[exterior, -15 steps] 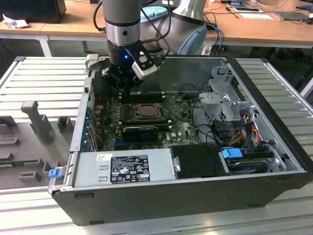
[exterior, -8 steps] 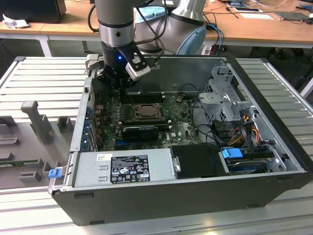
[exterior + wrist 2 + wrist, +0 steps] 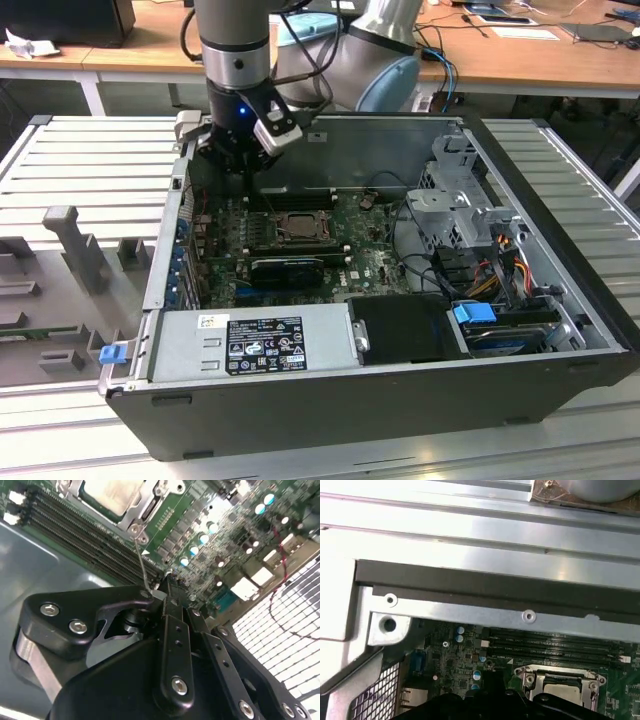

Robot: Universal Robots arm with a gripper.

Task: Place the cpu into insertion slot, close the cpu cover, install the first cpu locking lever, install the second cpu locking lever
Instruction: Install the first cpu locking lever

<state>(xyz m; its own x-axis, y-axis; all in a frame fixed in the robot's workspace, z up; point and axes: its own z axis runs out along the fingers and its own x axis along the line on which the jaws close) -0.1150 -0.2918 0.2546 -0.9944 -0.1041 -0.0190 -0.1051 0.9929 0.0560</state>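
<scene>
My jaws sat narrow, tips nearly together, beside insertion slot (image 3: 300,226). Cpu (image 3: 111,494) lay flat inside, cpu cover (image 3: 527,678) framing it. Lever wire (image 3: 141,562) slanted up against jaws. Grey box label (image 3: 264,343) faced up.

Cpu (image 3: 107,494) cropped @ edge, second wrist view.

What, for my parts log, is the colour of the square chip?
The chip is pale silvery-beige; clearest in the second wrist view.
</scene>
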